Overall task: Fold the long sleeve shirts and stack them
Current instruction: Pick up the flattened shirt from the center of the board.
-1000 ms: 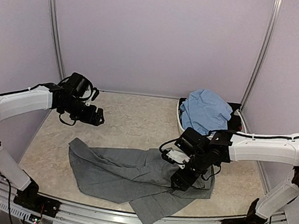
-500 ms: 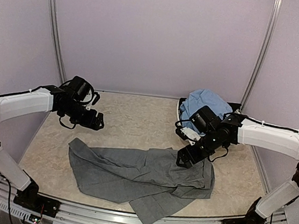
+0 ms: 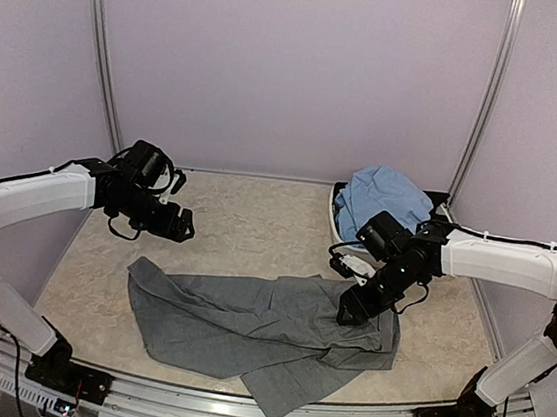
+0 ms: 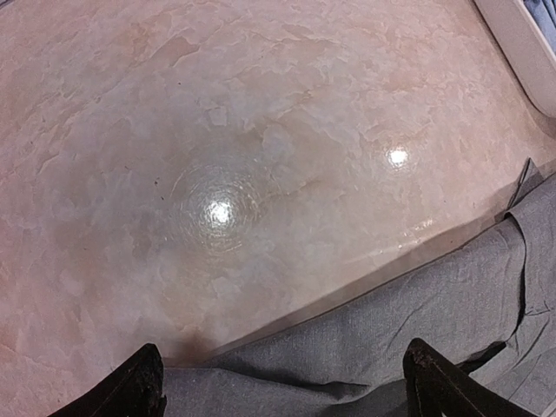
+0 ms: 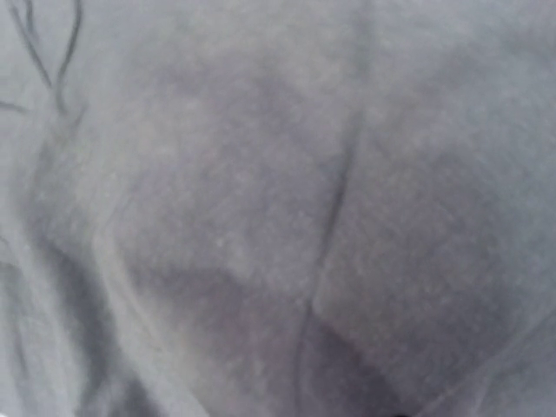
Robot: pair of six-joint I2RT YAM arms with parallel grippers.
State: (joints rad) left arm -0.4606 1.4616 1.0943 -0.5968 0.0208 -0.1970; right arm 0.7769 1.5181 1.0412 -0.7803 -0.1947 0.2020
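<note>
Your grey shirt (image 3: 245, 326) lies spread on the surface (image 3: 248, 215), toward the near edge. Its long axis runs left to right across the overhead view. Its left end is a blunt corner below the left arm, and a folded flap points toward the near edge at the middle. The light blue shirt (image 3: 384, 206) is bunched in the white basin (image 3: 335, 213) at the far right corner, well apart from the grey one.

Your left tool (image 3: 184, 225) hangs above bare surface, just beyond the grey shirt's far left edge. Only its wrist camera shows the two dark fingertips (image 4: 139, 387) standing wide apart with nothing between them. Below them lie the mottled beige top with two glare spots, the shirt's hem running diagonally across the lower right, and a strip of the basin's rim at the upper right.

Your right tool (image 3: 350, 310) is down on the right part of the grey shirt, the arm reaching in from the right. The overhead view shows where it is, but its wrist camera shows only blurred grey cloth with a few creases and none of its own fingers. You cannot tell whether it is wide, narrow or gripping the cloth
</note>
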